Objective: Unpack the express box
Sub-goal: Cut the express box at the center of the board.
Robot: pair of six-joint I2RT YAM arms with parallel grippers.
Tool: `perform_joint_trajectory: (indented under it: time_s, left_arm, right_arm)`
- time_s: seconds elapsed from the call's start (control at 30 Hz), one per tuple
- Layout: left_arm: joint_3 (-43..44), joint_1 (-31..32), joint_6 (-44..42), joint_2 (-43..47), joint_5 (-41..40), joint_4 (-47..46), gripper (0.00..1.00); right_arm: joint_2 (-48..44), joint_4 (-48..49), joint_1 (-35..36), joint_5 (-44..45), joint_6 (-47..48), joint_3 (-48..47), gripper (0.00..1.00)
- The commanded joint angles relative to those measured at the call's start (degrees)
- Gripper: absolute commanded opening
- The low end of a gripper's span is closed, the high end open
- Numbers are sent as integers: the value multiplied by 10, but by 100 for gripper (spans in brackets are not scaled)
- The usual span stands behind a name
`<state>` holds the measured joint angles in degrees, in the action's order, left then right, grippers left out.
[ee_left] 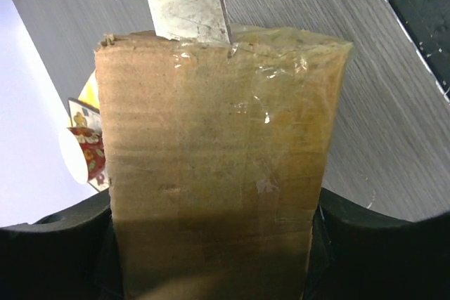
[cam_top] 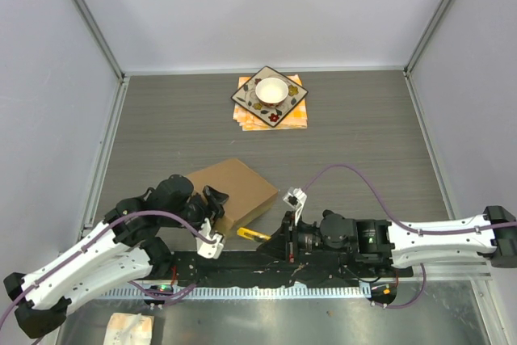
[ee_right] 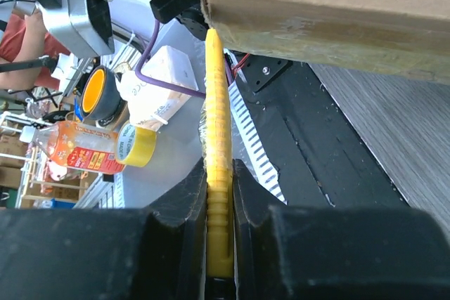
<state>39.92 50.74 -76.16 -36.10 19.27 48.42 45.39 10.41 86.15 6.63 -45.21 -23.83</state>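
Grey wood-grain counter (cam_top: 363,143) fills my overhead view. The express box (cam_top: 234,187) sits at about 7 o'clock from its centre, close to the arm bases and turned cornerwise.

My left hand (cam_top: 214,204) is on the box's near-left side, at roughly 7 o'clock of the box. On the left wrist camera the cardboard sits squarely between both black fingers (ee_left: 56,244), so that hand is gripping the box across its width. A strip of clear tape (ee_left: 281,103) runs over the edge facing that camera.

My right hand (cam_top: 283,236) comes in low from 4 o'clock of the box.

Far off at 12 o'clock, well apart from all this, an orange cloth (cam_top: 299,119) lies under a patterned square plate (cam_top: 245,96), and a white bowl (cam_top: 271,89) stands on the plate.

Now the small stuff. The right hand is clamped tight on a yellow utility knife (cam_top: 253,234), with the handle pinched edge-on between its fingers on the right wrist camera. The knife points toward the box's near corner. Its steel blade (ee_left: 184,5) meets the top edge of the cardboard right at the taped seam, touching it.
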Motion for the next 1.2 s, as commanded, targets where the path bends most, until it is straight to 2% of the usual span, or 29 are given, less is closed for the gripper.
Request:
perform_joint_trajectory:
  time_s: [0.0,0.13,0.37,0.77,1.03,1.17]
  left_arm:
    - [-10,9,-90,7,-19,39,12]
    - [-18,16,-123,18,-23,39,13]
    - [-3,40,-63,2,-36,25,13]
    - [20,55,92,-19,-40,-4,15]
    - [53,78,99,-68,-48,7,14]
    - [59,90,105,-84,-83,-18,14]
  right_arm:
    - [0,-41,-54,-84,-23,-50,1]
    - [19,-97,-98,-145,-1,-99,1]
    - [89,-131,-105,-171,33,-148,1]
    - [132,-107,-105,-141,75,-196,1]
    - [169,-67,-114,-155,74,-219,1]
    - [196,-32,-117,-183,40,-222,1]
